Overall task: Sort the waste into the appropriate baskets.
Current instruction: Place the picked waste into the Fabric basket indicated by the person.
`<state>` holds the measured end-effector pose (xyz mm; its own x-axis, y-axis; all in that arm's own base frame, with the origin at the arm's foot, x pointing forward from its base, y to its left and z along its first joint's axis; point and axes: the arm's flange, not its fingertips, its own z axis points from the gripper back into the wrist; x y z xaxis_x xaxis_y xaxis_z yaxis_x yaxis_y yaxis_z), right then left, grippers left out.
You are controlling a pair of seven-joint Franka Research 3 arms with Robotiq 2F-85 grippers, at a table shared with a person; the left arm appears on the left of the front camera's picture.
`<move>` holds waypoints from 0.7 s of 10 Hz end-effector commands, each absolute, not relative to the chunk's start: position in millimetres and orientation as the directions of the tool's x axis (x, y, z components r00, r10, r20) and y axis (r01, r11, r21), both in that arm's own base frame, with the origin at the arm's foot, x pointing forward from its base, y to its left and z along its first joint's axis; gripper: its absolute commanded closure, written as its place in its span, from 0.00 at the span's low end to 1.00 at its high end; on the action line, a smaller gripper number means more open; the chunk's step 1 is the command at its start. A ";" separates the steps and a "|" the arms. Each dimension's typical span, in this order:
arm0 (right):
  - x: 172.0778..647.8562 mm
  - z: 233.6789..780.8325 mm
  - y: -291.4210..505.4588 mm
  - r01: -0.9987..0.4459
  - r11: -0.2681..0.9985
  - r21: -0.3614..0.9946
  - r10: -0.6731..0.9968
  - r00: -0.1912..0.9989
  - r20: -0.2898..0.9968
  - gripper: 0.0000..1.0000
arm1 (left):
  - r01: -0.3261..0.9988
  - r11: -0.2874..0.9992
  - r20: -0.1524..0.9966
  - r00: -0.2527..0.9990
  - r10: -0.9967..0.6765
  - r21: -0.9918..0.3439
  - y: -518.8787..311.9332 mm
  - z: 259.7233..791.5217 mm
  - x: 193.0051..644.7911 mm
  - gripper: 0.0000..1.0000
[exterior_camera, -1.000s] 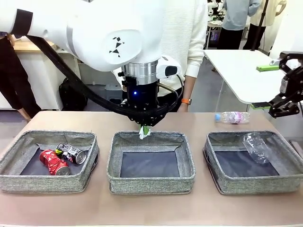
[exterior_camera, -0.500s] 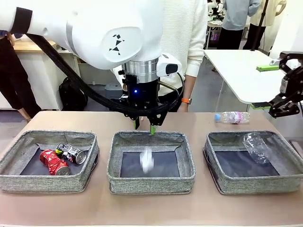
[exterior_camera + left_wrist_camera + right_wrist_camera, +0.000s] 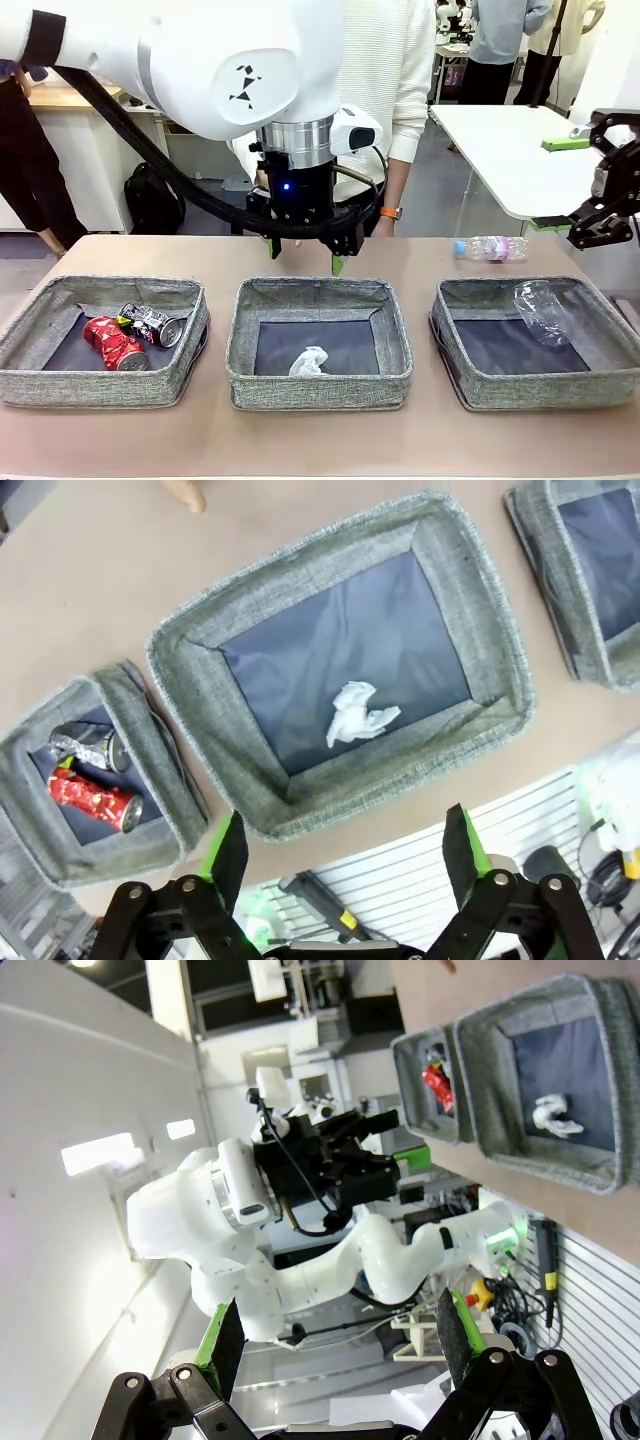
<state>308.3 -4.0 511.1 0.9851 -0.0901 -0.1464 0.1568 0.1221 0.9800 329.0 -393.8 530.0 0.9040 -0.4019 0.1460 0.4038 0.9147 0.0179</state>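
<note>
Left end effector (image 3: 305,258) hangs spread over the far rim of the middle basket (image 3: 318,385), clear air beneath. Paper wad (image 3: 309,361) takes the near floor; the rest is bare. Left basket (image 3: 100,385): two cans (image 3: 130,335) crowd its right half. Right basket (image 3: 535,390): bottle (image 3: 540,310) on far wall. Desk (image 3: 320,440) strips between baskets narrow. Another bottle (image 3: 490,247) lies behind.

The left gripper (image 3: 305,258), previously clamped on the white paper wad (image 3: 309,361) above the middle basket's (image 3: 318,386) far edge, now stands with jaws apart. The wad has dropped and lies near that basket's front wall.
</note>
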 end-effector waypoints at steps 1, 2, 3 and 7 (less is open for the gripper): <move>310.4 512.0 -2.0 0.131 0.099 0.986 -0.088 0.989 -0.122 0.00 | 0.437 0.900 0.140 0.891 -0.433 0.002 -376.1 559.9 331.3 0.00; 310.4 512.0 -2.0 0.131 0.099 0.986 -0.088 0.989 -0.122 0.00 | 0.455 0.886 0.133 0.887 -0.442 -0.086 -351.1 593.1 337.2 0.00; 310.4 512.0 -2.0 0.131 0.099 0.986 -0.088 0.989 -0.122 0.00 | 0.436 0.877 0.100 0.900 -0.424 -0.201 -315.2 626.3 341.7 0.00; 310.4 512.0 -2.0 0.131 0.099 0.986 -0.088 0.989 -0.122 0.00 | 0.042 0.764 -0.052 0.994 -0.099 -0.643 -148.7 675.0 343.3 0.00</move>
